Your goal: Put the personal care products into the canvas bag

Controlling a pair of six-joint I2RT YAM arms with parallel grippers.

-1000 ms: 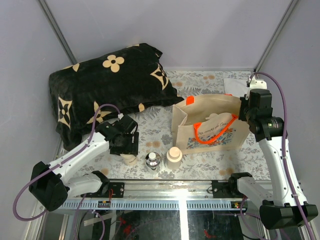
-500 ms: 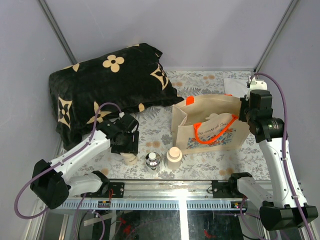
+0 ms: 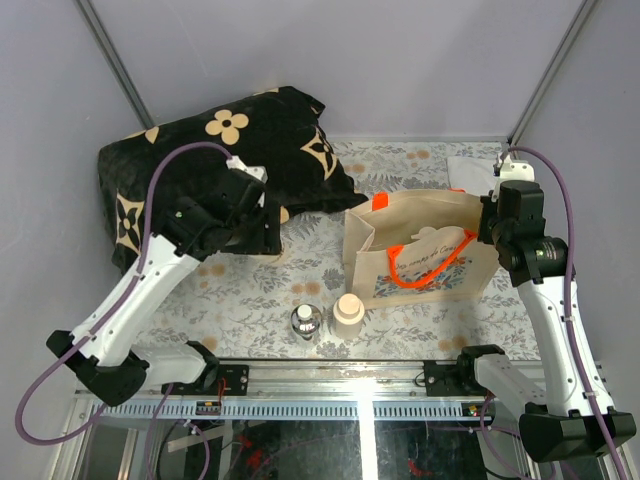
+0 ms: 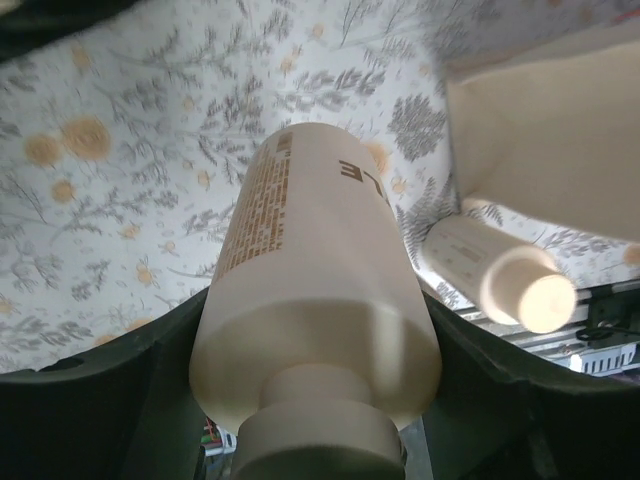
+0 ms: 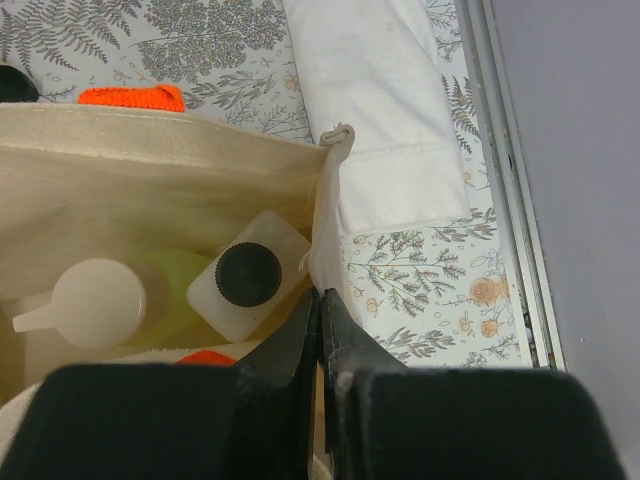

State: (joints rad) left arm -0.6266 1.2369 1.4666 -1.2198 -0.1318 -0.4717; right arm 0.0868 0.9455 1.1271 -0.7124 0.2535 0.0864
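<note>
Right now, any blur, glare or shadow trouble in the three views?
Left wrist: the held cream bottle fills the frame, its cap end soft, the tablecloth blurred. Right wrist: sharp, the canvas bag shaded inside, own fingers dark. Top external: even light, one bright streak on the front panel.

I think I am working in a robot lab. I see plain grey walls [image 3: 330,60], a metal rail [image 3: 320,408] and purple cables [image 3: 569,260].

Beige canvas bag [image 3: 365,250] with orange handles [image 3: 397,268] (blue floral print) — black blanket [image 3: 190,165], cream flowers; cream bottle [image 4: 320,290]
</note>
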